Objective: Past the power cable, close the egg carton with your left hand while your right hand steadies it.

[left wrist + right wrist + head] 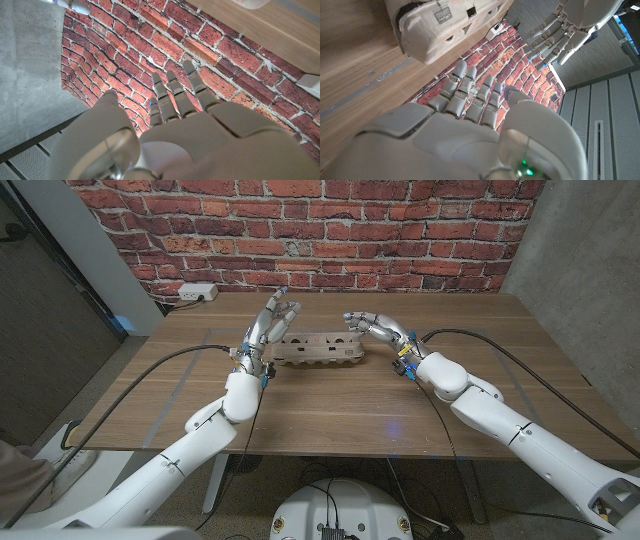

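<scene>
The grey-brown egg carton (320, 348) lies lengthwise at the table's middle, lid down as far as I can tell; its labelled end wall (445, 22) faces the right wrist camera. My left hand (268, 328) stands upright just off the carton's left end, fingers spread and raised, holding nothing. That hand (170, 125) points at the brick wall, and its fingers (555, 35) are raised higher than the carton. My right hand (378, 330) hovers by the carton's right end, fingers stretched toward it. The right hand (470, 110) shows a gap of bare wood before the carton.
Black cables (175, 356) (490, 338) trail over the wooden table (330, 410) from each wrist. A white power strip (197, 292) sits at the table's far left corner against the brick wall (320, 230). Bare wood lies in front of the carton.
</scene>
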You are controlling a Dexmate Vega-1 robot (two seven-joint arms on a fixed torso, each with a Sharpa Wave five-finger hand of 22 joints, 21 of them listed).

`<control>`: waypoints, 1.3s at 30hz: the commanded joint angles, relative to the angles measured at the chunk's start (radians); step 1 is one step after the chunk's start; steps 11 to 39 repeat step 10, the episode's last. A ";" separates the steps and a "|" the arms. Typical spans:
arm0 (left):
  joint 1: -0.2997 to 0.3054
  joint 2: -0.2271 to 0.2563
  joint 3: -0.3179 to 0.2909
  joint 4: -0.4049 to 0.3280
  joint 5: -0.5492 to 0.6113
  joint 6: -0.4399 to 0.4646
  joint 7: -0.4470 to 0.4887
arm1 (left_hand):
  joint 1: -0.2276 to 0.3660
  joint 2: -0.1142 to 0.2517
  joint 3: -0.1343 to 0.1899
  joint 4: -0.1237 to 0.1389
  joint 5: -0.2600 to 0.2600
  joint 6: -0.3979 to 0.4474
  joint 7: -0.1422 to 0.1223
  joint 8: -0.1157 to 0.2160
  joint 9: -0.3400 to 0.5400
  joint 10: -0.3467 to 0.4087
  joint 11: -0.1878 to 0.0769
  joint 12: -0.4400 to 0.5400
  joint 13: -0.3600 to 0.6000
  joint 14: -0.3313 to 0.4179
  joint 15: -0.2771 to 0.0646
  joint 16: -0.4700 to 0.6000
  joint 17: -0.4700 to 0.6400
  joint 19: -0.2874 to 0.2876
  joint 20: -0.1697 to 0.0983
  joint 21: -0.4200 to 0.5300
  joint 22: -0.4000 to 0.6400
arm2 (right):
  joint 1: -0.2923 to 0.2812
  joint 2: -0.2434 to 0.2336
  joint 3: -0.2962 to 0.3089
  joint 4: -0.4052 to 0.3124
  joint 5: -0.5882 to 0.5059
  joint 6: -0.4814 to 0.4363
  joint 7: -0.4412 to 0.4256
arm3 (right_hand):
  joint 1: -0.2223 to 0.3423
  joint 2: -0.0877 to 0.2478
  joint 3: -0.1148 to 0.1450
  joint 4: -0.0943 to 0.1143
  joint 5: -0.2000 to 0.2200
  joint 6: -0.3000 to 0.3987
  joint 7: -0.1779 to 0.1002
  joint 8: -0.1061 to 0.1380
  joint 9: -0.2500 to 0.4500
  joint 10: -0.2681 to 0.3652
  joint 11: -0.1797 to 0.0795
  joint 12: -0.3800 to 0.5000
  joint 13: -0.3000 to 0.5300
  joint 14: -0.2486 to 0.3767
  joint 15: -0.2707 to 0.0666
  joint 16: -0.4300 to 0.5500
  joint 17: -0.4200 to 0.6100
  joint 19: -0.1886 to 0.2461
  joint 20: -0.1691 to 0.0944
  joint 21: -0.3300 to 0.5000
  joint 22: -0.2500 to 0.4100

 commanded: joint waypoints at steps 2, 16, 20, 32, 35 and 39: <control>0.039 -0.012 -0.032 -0.017 0.009 0.022 0.041 | 0.005 0.006 0.008 -0.001 0.007 0.008 -0.006 0.002 0.001 -0.003 0.002 0.000 0.002 -0.005 -0.030 0.000 0.000 -0.005 0.004 -0.005 0.000 | 0.018 0.027 0.000 0.053 0.026 0.069 0.026 | -0.024 0.004 -0.016 -0.001 -0.003 -0.035 0.007 -0.004 -0.002 -0.042 0.005 -0.003 -0.006 -0.042 -0.153 0.001 0.008 -0.015 -0.047 -0.023 0.002; 0.048 -0.025 -0.031 0.008 0.000 0.006 0.055 | 0.005 0.009 0.011 -0.001 0.007 0.006 -0.006 0.000 0.001 -0.005 0.000 0.000 0.002 -0.008 -0.030 0.001 -0.001 -0.008 0.008 -0.009 -0.001 | 0.036 0.012 -0.006 0.041 0.012 0.037 0.043 | -0.038 0.009 -0.026 0.003 -0.002 -0.045 0.009 -0.001 -0.004 -0.060 0.014 -0.001 -0.012 -0.066 -0.146 0.002 0.013 -0.030 -0.038 -0.040 0.002; 0.048 -0.025 -0.031 0.008 0.000 0.006 0.055 | 0.005 0.009 0.011 -0.001 0.007 0.006 -0.006 0.000 0.001 -0.005 0.000 0.000 0.002 -0.008 -0.030 0.001 -0.001 -0.008 0.008 -0.009 -0.001 | 0.036 0.012 -0.006 0.041 0.012 0.037 0.043 | -0.038 0.009 -0.026 0.003 -0.002 -0.045 0.009 -0.001 -0.004 -0.060 0.014 -0.001 -0.012 -0.066 -0.146 0.002 0.013 -0.030 -0.038 -0.040 0.002; 0.048 -0.025 -0.031 0.008 0.000 0.006 0.055 | 0.005 0.009 0.011 -0.001 0.007 0.006 -0.006 0.000 0.001 -0.005 0.000 0.000 0.002 -0.008 -0.030 0.001 -0.001 -0.008 0.008 -0.009 -0.001 | 0.036 0.012 -0.006 0.041 0.012 0.037 0.043 | -0.038 0.009 -0.026 0.003 -0.002 -0.045 0.009 -0.001 -0.004 -0.060 0.014 -0.001 -0.012 -0.066 -0.146 0.002 0.013 -0.030 -0.038 -0.040 0.002; 0.048 -0.025 -0.031 0.008 0.000 0.006 0.055 | 0.005 0.009 0.011 -0.001 0.007 0.006 -0.006 0.000 0.001 -0.005 0.000 0.000 0.002 -0.008 -0.030 0.001 -0.001 -0.008 0.008 -0.009 -0.001 | 0.036 0.012 -0.006 0.041 0.012 0.037 0.043 | -0.038 0.009 -0.026 0.003 -0.002 -0.045 0.009 -0.001 -0.004 -0.060 0.014 -0.001 -0.012 -0.066 -0.146 0.002 0.013 -0.030 -0.038 -0.040 0.002; 0.048 -0.025 -0.031 0.008 0.000 0.006 0.055 | 0.005 0.009 0.011 -0.001 0.007 0.006 -0.006 0.000 0.001 -0.005 0.000 0.000 0.002 -0.008 -0.030 0.001 -0.001 -0.008 0.008 -0.009 -0.001 | 0.036 0.012 -0.006 0.041 0.012 0.037 0.043 | -0.038 0.009 -0.026 0.003 -0.002 -0.045 0.009 -0.001 -0.004 -0.060 0.014 -0.001 -0.012 -0.066 -0.146 0.002 0.013 -0.030 -0.038 -0.040 0.002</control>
